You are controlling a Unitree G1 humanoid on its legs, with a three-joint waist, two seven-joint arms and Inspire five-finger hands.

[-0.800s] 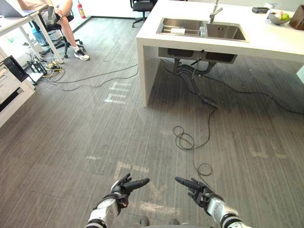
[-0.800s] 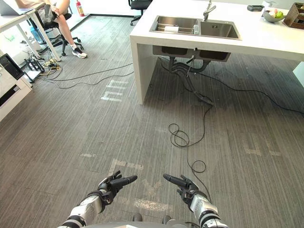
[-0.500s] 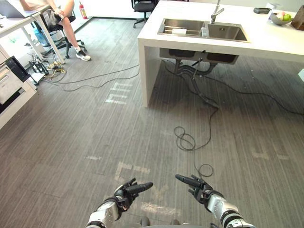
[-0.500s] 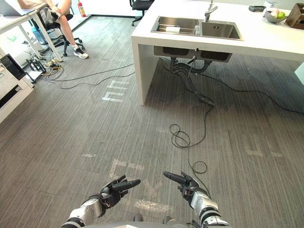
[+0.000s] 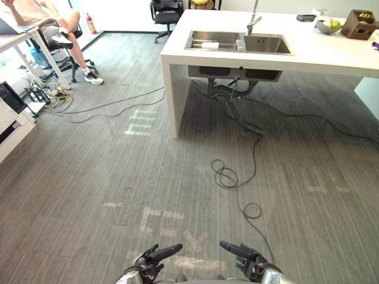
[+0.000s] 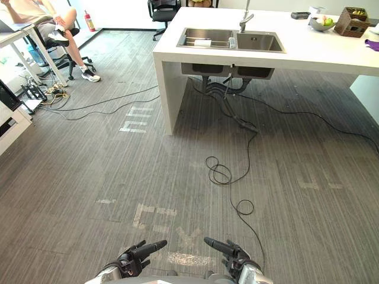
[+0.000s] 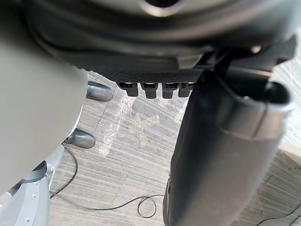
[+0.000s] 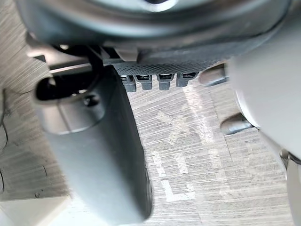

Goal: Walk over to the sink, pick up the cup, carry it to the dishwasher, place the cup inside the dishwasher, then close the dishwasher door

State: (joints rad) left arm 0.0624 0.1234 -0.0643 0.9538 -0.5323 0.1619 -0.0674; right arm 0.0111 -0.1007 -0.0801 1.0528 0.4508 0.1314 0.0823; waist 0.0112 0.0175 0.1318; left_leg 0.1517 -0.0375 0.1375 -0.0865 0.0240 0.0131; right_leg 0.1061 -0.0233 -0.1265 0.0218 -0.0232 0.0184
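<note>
The steel double sink is set in a white counter far ahead, with a tap behind it. A small clear cup stands at the divider between the basins, and a white item lies in the left basin. Both hands hang low over the grey floor, far from the sink. My left hand and right hand are open, fingers stretched towards each other and holding nothing. Each wrist view shows its hand's thumb over the floor.
Black cables loop on the floor between me and the counter's left leg. A person sits on a chair at the far left by a desk. A white low unit stands at the left edge. A bowl and basket sit on the counter.
The whole picture has shifted, so the camera has moved: more of the counter shows and both hands sit lower in view. Their open pose is unchanged.
</note>
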